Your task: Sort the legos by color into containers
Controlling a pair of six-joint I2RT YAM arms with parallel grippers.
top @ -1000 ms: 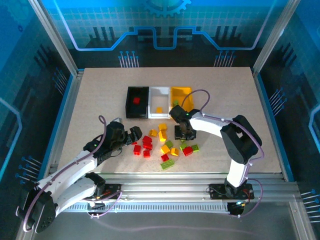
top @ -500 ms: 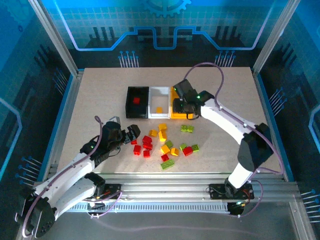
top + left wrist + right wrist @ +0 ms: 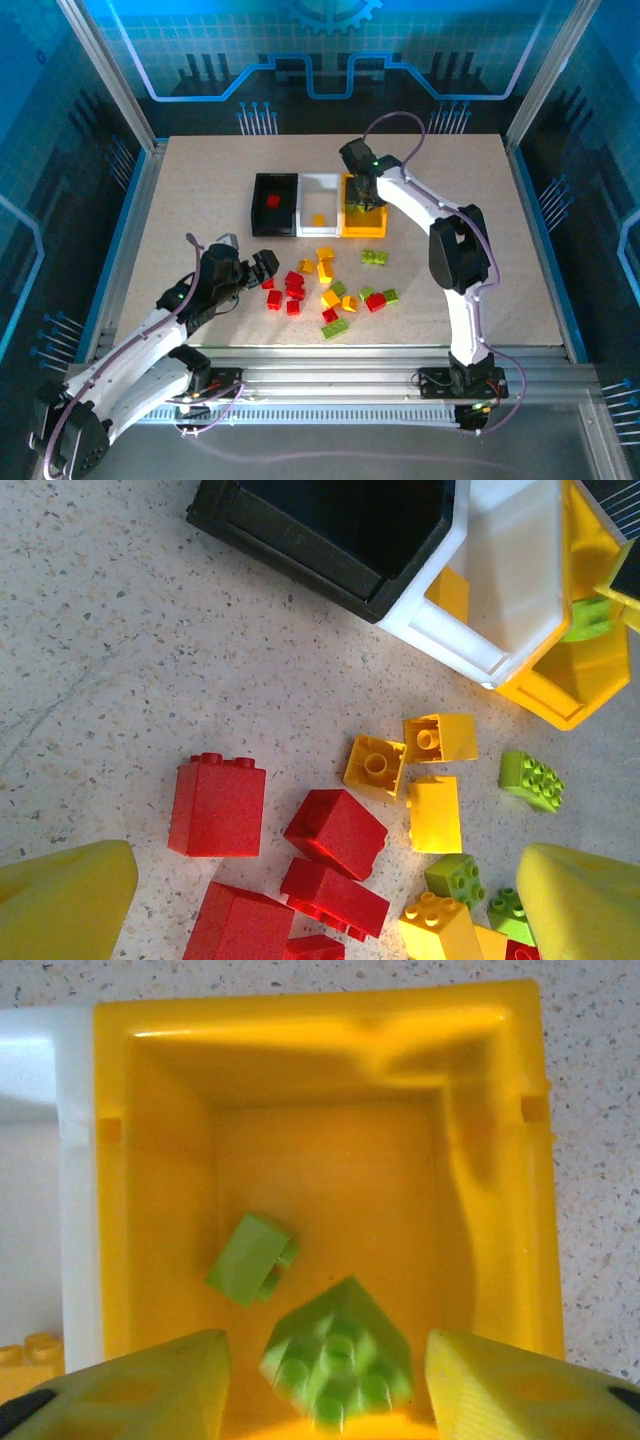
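Overhead, your right gripper (image 3: pixel 362 195) hangs above the yellow bin (image 3: pixel 115 1200), its jaws parted with a gap on either side of a lime-green brick (image 3: pixel 335 1355), which looks released for the drop; a second green brick (image 3: pixel 248 1258) lies tilted on the bin floor. Green appears assigned to this bin, since a red brick (image 3: pixel 272 200) sits in the black bin (image 3: pixel 256 212) and a yellow brick (image 3: pixel 318 219) in the white bin (image 3: pixel 320 178). Your left gripper (image 3: pixel 265 266) hovers spread wide over the red bricks (image 3: pixel 215 805), likely lined up to pick one. Small, glossy, studded pieces in red, yellow and green lie scattered on the worktop (image 3: pixel 190 190) just in front of the bins
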